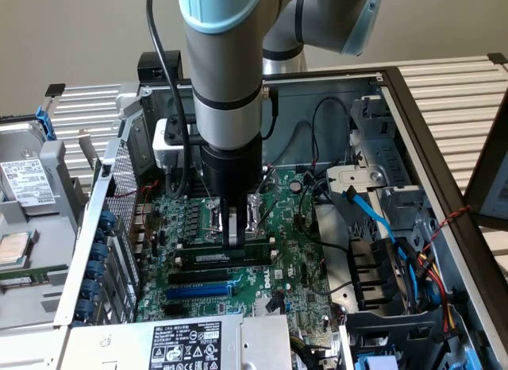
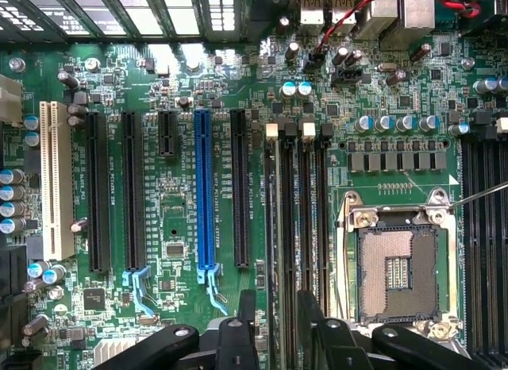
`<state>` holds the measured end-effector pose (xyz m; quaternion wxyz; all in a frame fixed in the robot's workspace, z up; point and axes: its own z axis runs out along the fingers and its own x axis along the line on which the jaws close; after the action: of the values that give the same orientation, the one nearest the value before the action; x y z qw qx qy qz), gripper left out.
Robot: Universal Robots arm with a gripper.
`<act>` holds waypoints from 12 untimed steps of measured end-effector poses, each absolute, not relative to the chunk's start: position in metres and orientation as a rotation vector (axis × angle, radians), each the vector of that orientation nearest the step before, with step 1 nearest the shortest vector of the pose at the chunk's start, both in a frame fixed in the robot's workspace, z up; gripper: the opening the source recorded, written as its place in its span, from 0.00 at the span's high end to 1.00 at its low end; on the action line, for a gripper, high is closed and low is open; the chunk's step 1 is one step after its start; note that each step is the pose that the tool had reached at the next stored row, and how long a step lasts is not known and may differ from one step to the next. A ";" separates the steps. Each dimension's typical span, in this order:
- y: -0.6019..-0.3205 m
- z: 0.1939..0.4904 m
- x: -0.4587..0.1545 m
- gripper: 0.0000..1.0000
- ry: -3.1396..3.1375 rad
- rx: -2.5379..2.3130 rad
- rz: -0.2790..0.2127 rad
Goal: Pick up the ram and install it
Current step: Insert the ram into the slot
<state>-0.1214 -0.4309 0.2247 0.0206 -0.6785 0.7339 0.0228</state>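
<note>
An open computer case [image 1: 413, 108] takes up most of the exterior view, and the robot arm [image 1: 226, 68] reaches straight down into its middle. A green motherboard [image 1: 294, 259] [image 2: 175, 227] lies flat on the case floor. At the near edge sits a grey power supply [image 1: 190, 342] with a white label, and on the exterior view's right a drive cage [image 1: 381, 187] carries a blue cable [image 1: 369, 211]. The gripper [image 1: 236, 231] [image 2: 275, 326] hangs low over the memory slots, just beside the empty processor socket [image 2: 397, 275]. Its dark fingers [image 2: 238, 330] stand apart on either side of one slot line, released and clamping nothing. The ram [image 1: 218, 257] [image 2: 278, 251] lies along that slot directly beneath the fingers, a long dark stick with a small pale label, running toward the exterior view's left from under the gripper. Whether it is pressed fully home cannot be told. The blue expansion slot [image 1: 198, 290] [image 2: 204, 195] lies parallel to it, nearer in the exterior view, with black slots alongside. A white slot [image 2: 57, 179] sits farther out on the board.
</note>
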 end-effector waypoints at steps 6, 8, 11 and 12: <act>-0.431 0.230 -0.121 0.65 2.276 -2.104 0.071; -0.431 0.232 -0.121 0.65 2.276 -2.104 0.071; -0.431 0.241 -0.121 0.65 2.276 -2.104 0.071; -0.431 0.245 -0.121 0.65 2.276 -2.104 0.071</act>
<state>-0.1209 -0.4310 0.2449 0.0204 -0.6785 0.7339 0.0228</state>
